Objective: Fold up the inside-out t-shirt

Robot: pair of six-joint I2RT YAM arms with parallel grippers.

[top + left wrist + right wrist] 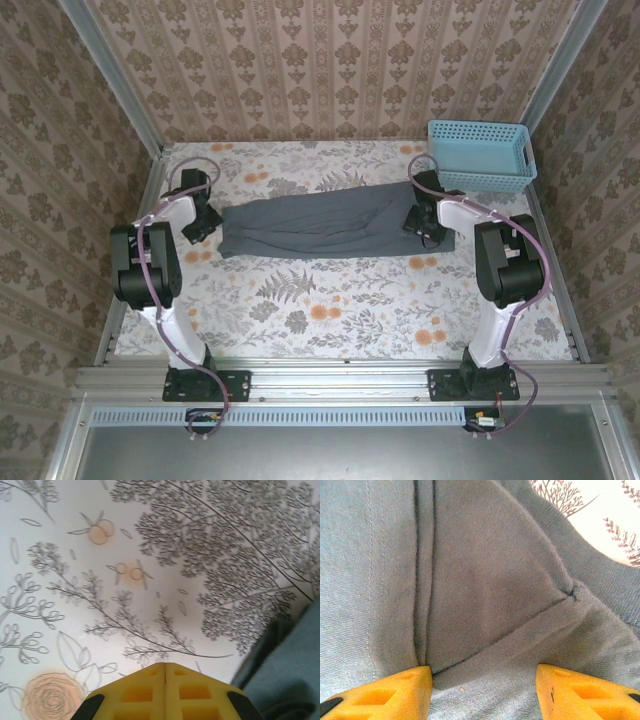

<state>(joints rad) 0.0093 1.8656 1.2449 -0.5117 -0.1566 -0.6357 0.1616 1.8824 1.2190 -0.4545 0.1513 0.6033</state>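
though folded narrow — t-shirt (320,228) on table (340,300)

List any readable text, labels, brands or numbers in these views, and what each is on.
None readable.
t-shirt: plain grey, seams visible, no print or tag text.
basket: no label.
tablecloth: floral pattern, no lettering.

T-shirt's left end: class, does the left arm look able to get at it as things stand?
Probably yes: the left gripper, shut, is over bare tablecloth right beside the t-shirt, with nothing lying between them.
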